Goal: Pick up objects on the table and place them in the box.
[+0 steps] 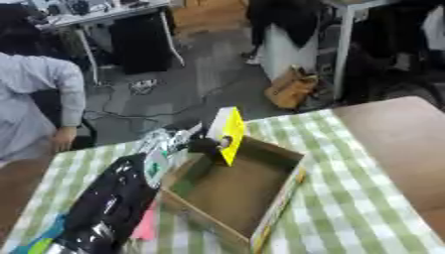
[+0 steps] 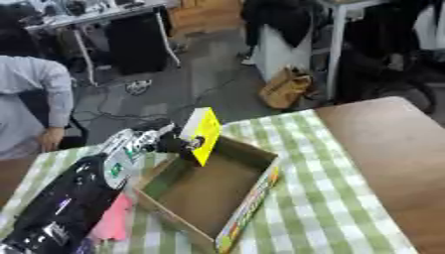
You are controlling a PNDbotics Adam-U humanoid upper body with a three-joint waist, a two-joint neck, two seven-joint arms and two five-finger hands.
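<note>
A grey floor [image 1: 208, 74] fills the room beyond the counter, with loose cables [image 1: 130, 101] trailing across it; at the far left stands a white-legged desk [image 1: 96, 22] cluttered on top, a dark cabinet [image 1: 139, 42] beneath it; a white unit [image 2: 282, 47] stands near the middle, a tan bag [image 2: 285, 88] on the floor beside it; a wooden piece [image 1: 204, 15] sits at the far wall; the counter [image 2: 382, 144] shows bare brown wood on the right, a green-and-white checked cloth [image 2: 339, 198] covering the rest.
</note>
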